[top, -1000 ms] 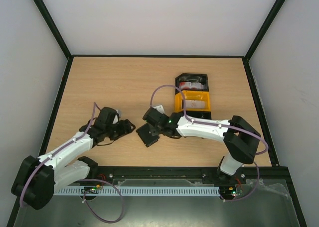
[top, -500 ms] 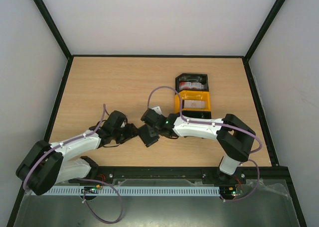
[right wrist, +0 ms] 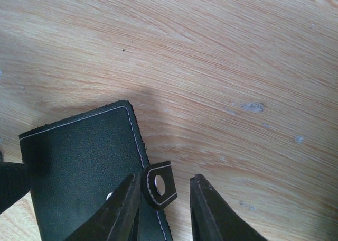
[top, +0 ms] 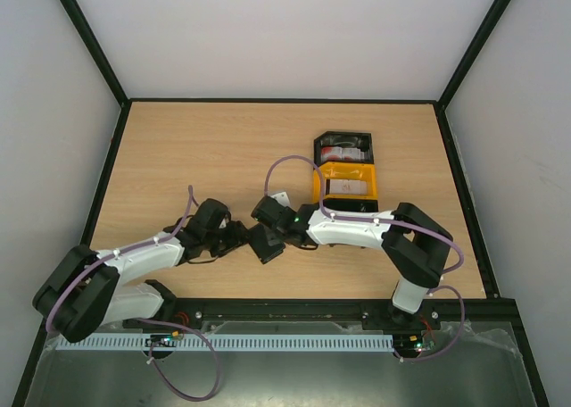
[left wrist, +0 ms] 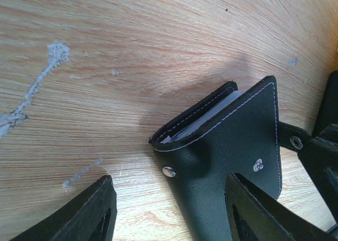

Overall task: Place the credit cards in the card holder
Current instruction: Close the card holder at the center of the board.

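The black card holder [top: 265,244] lies on the table between my two grippers, folded, with pale card edges [left wrist: 211,111] showing at its open end. My left gripper [top: 241,237] is open and low over it; in the left wrist view [left wrist: 169,217] the holder [left wrist: 232,146] lies between the jaws, its body next to the right finger [left wrist: 259,214]. My right gripper [top: 270,226] is open at the opposite edge. In the right wrist view [right wrist: 165,212] the snap tab [right wrist: 158,185] stands between the jaws, against the left finger [right wrist: 113,214]. Red-and-white credit cards [top: 344,145] sit in the black bin.
A yellow bin [top: 318,186] holding a pale card [top: 348,186] stands just behind the right arm, with the black bin [top: 319,141] behind it. Black frame rails edge the table on all sides.
My left gripper has moved right, up to the card holder. My right gripper has lowered slightly over the holder.
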Controlling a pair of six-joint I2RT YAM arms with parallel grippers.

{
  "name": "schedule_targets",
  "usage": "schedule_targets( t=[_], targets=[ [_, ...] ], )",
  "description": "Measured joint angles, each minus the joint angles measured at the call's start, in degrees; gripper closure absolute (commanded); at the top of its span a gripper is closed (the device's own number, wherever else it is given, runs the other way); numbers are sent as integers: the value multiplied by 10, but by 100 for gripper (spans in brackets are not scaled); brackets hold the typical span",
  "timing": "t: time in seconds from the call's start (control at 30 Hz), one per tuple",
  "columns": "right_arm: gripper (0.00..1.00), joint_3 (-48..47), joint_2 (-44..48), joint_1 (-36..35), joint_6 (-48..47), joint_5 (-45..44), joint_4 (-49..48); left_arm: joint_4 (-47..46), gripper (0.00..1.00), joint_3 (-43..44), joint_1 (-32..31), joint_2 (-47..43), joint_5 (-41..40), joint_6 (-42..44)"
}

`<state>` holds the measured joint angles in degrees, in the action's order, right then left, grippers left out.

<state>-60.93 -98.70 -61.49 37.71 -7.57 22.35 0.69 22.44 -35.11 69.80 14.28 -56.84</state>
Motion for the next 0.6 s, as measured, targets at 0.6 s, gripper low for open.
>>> schedule_targets(
  t=[0.6],
  targets=[
    [92, 0, -6, 0, -2, 19, -14, -11, 42, 0, -3, 5, -4, 0]
  ],
)
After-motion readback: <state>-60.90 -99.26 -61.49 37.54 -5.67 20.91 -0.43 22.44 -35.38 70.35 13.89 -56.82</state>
